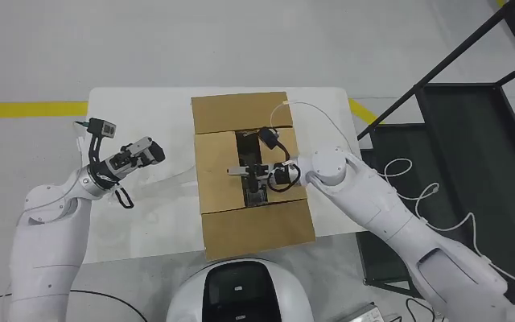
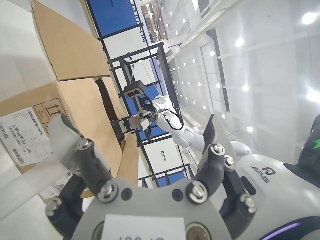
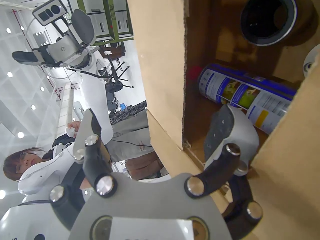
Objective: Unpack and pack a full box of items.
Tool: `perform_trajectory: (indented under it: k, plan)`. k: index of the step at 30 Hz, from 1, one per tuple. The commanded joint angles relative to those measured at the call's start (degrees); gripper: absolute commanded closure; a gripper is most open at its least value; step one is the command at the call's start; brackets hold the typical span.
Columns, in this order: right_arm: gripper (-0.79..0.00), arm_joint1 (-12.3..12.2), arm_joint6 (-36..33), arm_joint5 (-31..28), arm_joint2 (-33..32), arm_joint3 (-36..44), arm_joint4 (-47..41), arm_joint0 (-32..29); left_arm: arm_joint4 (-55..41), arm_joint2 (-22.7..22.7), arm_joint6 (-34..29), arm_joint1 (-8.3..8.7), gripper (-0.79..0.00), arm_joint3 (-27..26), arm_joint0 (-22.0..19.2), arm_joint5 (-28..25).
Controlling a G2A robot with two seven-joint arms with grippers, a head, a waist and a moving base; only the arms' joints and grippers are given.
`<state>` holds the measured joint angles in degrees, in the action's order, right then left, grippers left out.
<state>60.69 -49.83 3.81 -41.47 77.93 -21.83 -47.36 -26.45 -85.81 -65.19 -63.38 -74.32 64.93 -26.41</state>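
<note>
Top view, from the left: the left gripper hangs over the bare white table, well apart from the brown cardboard box. Its fingers are spread, with nothing between them. The box stands mid-table, outer flaps folded out and a narrow dark opening down its middle. At that opening sits the right gripper, fingers spread wide and straddling a flap edge, one outside the cardboard and the other inside. Near the inner finger, but apart from it, a blue-labelled spray can lies on its side. A black cylinder with a silver rim lies deeper in. Unpacking appears to be just beginning. The next move likely calls for bringing both fingers inside the flap and around the can, or pushing the flap aside first.
</note>
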Motion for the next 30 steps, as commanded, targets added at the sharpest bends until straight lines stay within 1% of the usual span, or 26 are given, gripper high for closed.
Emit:
perform_trajectory:
  k: [1, 7, 9, 14, 18, 22, 25, 28, 30]
  plan:
    - [-0.785, 0.46, -0.87, -0.33, 0.66, -0.78, -0.03, 0.43, -0.3, 0.03, 0.82, 0.03, -0.785, 0.1, 0.04, 0.08]
    - [-0.785, 1.84, -5.59, -4.08, 2.16, 0.0, -2.51, 1.24, -2.18, -0.13, 1.72, 0.15, -0.785, -0.27, 0.07, 0.55]
    - [-0.785, 2.15, -6.95, -5.52, 2.0, 0.81, -4.61, 1.02, -1.96, -0.48, 1.94, 0.28, -0.785, -0.57, -0.19, 0.44]
    - [-0.785, 2.74, -8.19, -9.45, 0.92, 3.19, -7.99, 0.9, -0.9, -1.09, 3.54, 0.53, -0.785, -1.84, -1.24, 0.01]
    - [-0.785, 3.33, -6.72, -11.74, 0.52, 5.86, -7.89, 1.35, -2.81, -1.39, 4.47, 0.56, -0.785, -3.55, -1.42, -0.23]
    - [-0.785, 4.53, -5.74, -11.47, 2.4, 7.31, -6.51, 2.74, -7.21, -0.85, 4.66, 0.38, -0.785, -5.5, -1.63, 0.55]
    - [-0.785, 6.1, -4.78, -10.56, 5.27, 6.51, -5.03, 4.79, -9.65, -0.14, 3.97, 0.26, -0.785, -6.66, -1.99, 1.58]
    - [-0.785, 8.05, -1.37, -10.77, 8.12, 4.31, -3.96, 6.44, -10.33, 0.91, 4.04, 0.14, -0.785, -7.42, -2.57, 2.58]
    - [-0.785, 9.43, -0.54, -11.33, 9.95, 2.93, -4.34, 7.38, -10.26, 1.83, 4.52, 0.01, -0.785, -7.77, -2.9, 2.99]
